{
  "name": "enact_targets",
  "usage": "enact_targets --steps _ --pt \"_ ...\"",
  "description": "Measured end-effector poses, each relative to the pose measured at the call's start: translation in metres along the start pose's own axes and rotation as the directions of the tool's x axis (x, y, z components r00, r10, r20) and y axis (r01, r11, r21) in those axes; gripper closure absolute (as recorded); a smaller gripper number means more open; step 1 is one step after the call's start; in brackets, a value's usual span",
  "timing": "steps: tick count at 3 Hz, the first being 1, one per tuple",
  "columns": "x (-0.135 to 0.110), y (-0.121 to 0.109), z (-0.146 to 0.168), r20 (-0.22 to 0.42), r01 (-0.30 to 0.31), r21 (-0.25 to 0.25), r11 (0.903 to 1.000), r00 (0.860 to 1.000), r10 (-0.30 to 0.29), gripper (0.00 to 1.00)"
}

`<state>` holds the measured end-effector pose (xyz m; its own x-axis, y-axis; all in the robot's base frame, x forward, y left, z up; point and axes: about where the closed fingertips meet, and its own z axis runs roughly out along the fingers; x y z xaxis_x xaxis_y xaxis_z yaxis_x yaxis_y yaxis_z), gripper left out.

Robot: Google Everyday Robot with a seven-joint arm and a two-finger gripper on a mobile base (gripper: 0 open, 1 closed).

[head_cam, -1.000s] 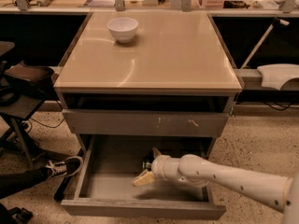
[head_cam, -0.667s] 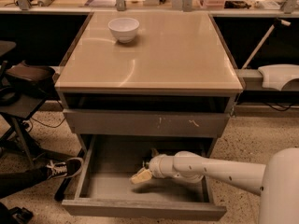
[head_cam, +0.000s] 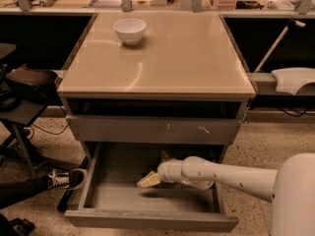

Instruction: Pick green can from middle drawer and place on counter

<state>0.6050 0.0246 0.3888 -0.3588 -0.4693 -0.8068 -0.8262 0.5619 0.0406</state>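
The middle drawer (head_cam: 98, 178) is pulled open at the bottom of the grey cabinet, and its bare grey inside shows. My white arm reaches in from the lower right. My gripper (head_cam: 149, 180) is low over the drawer floor, near its middle. A small dark shape (head_cam: 165, 156) sits just behind the wrist; I cannot tell if it is the green can. No green can shows clearly. The tan counter (head_cam: 187, 58) is above.
A white bowl (head_cam: 130, 30) stands at the counter's back left. A grey drawer front with white scuff marks (head_cam: 152, 130) is shut above the open drawer. A chair (head_cam: 24, 90) and a shoe (head_cam: 66, 179) are at the left. A white object (head_cam: 294, 79) lies at the right.
My arm has swung further into view at the lower right. The gripper has shifted slightly deeper into the drawer. The bowl and the drawer have not moved.
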Motion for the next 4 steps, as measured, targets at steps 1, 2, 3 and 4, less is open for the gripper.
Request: enact_targets --steps 1,2,3,4 --pt "0.000 0.001 0.001 -0.002 0.003 0.002 1.0000 1.000 -0.003 0.00" --pt "0.008 0.001 0.010 -0.046 0.040 0.047 0.9981 0.998 -0.038 0.00" --pt "0.007 -0.009 0.016 -0.046 0.062 0.102 0.9928 0.997 -0.058 0.00" --pt "0.007 -0.009 0.016 -0.046 0.062 0.102 0.9928 0.997 -0.058 0.00"
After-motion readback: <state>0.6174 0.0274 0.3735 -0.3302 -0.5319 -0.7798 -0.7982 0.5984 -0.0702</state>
